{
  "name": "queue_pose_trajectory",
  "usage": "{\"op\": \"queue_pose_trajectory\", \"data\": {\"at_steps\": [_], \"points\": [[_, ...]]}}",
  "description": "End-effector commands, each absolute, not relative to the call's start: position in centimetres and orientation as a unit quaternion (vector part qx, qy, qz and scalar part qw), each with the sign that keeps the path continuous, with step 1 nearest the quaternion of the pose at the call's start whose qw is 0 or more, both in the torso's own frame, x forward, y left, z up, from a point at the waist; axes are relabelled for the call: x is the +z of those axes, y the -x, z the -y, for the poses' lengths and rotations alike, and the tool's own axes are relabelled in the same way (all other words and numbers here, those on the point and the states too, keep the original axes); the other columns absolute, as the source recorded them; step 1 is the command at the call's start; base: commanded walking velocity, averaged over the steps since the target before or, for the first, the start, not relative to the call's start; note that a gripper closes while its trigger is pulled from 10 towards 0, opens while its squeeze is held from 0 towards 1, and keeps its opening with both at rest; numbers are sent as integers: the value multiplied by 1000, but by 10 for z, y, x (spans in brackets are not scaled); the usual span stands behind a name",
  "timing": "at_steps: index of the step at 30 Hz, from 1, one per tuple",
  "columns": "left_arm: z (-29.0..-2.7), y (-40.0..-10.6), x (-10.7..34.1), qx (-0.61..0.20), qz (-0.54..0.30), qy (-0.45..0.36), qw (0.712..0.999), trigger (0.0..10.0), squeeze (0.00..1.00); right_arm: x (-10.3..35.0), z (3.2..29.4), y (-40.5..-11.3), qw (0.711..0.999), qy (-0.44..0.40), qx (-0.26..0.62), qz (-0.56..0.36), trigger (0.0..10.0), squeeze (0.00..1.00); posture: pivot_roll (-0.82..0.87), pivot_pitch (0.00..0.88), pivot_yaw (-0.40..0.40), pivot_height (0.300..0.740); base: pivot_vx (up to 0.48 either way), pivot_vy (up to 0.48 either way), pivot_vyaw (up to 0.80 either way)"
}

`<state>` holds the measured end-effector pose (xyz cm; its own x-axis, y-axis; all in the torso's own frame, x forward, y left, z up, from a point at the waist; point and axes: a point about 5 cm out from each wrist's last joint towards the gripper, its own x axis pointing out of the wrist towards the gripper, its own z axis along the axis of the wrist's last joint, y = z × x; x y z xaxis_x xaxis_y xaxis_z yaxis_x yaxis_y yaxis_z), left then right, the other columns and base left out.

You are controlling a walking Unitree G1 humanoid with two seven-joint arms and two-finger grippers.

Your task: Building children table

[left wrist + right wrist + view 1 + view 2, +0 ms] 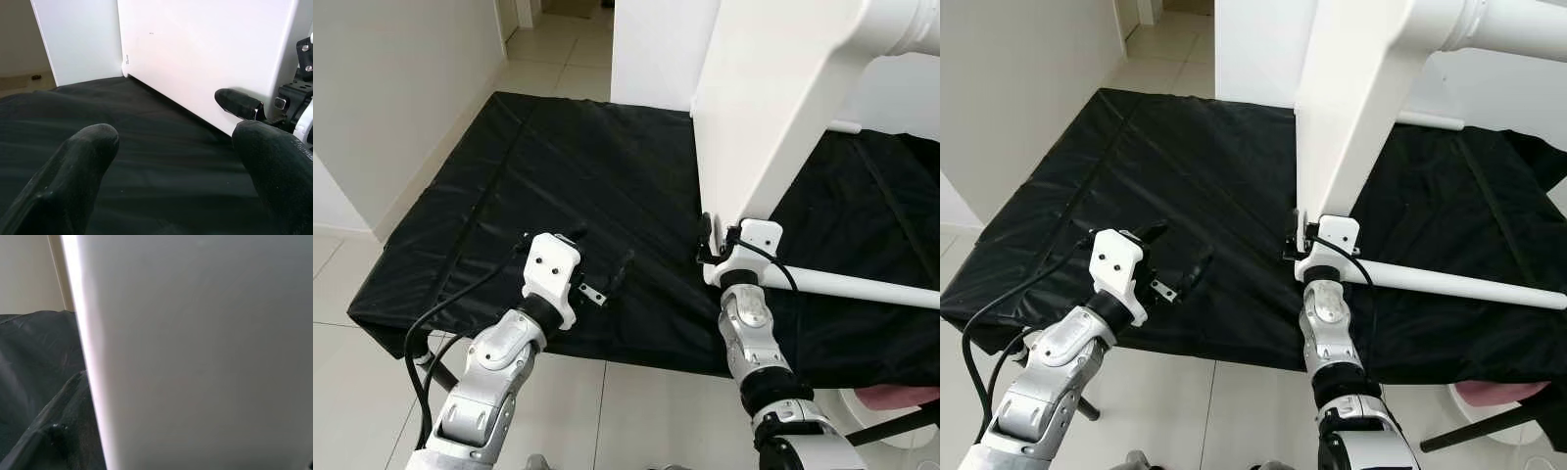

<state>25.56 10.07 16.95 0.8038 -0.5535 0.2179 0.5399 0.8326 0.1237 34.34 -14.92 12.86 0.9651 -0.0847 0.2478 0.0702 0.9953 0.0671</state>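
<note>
- Where the black mat [607, 176] covers a table, left eye view: the white tabletop [773, 108] stands on edge near the mat's front edge, right of middle, with a white leg [862, 286] running from its lower corner toward the mat's right edge.
- Same view: right gripper [707, 240] sits at the tabletop's lower corner, touching it; cannot tell whether its fingers are apart or together. Left gripper [602, 264] hovers over the mat's front edge, left of the panel and apart from it, fingers spread, nothing between them.
- Right eye view: same layout; a second white leg [1430, 121] lies behind the tabletop, and a thick round white part [1503, 24] joins the panel's top. Pale tiled floor [1234, 411] shows in front of the mat.
- Left wrist view: two black fingers [73, 171], wide apart, over the mat; tabletop face ahead, right gripper's black finger at its corner.
- Right wrist view: white panel face very close; dark mat beside it.
</note>
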Motion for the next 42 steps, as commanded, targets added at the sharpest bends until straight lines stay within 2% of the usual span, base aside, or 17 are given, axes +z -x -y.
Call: {"op": "queue_pose_trajectory", "data": {"at_steps": [1,3,4,5,6,7,8,9,10,20,25,29,33,35,42], "points": [[-100,-254,173,-303,125,-29,944,10000,0,125,153,-345,992,-28,-44,114,10000,0,60,115,-8,740,0,0,0],[-100,-255,174,-302,126,-29,944,10000,0,126,153,-347,992,-26,-41,115,10000,0,63,118,-7,740,0,0,0],[-101,-256,175,-300,128,-30,945,10000,0,127,152,-349,992,-24,-38,115,8392,0,64,120,-8,740,0,0,0],[-101,-256,175,-300,128,-30,945,10000,0,127,152,-349,992,-24,-38,115,8392,0,64,120,-8,740,0,0,0],[-101,-256,176,-299,129,-30,945,10000,0,128,152,-350,992,-24,-35,116,6784,0,65,117,-9,740,0,0,0],[-101,-257,177,-298,130,-31,945,10000,0,129,151,-351,992,-24,-31,116,3843,0,67,116,-9,740,0,0,0],[-101,-257,177,-298,130,-31,945,10000,0,129,151,-351,992,-24,-31,116,3843,0,67,116,-9,740,0,0,0],[-101,-257,177,-297,131,-31,946,10000,0,129,151,-352,992,-24,-29,116,2471,0,68,115,-10,740,0,0,0],[-101,-258,178,-294,132,-32,946,10000,0,130,148,-353,992,-25,-17,121,0,0,71,113,-10,740,0,0,0],[-101,-258,181,-294,133,-32,946,10000,0,136,136,-356,990,-39,-2,134,0,0,77,112,-4,740,0,0,0],[-102,-259,182,-294,133,-30,946,10000,0,139,121,-357,989,-44,9,144,0,0,73,119,3,740,0,0,0],[-99,-258,182,-300,130,-27,945,10000,0,146,93,-356,986,-46,31,159,0,0,72,122,9,740,0,0,0],[-99,-257,182,-301,130,-29,944,10000,0,151,75,-355,983,-51,44,169,0,0,73,122,10,740,0,0,0],[-99,-257,182,-301,130,-29,944,10000,0,151,75,-355,983,-51,44,169,0,0,73,122,10,740,0,0,0],[-100,-258,182,-303,127,-25,944,10000,0,157,36,-349,978,-62,91,179,0,0,72,116,12,740,0,0,0]]}}
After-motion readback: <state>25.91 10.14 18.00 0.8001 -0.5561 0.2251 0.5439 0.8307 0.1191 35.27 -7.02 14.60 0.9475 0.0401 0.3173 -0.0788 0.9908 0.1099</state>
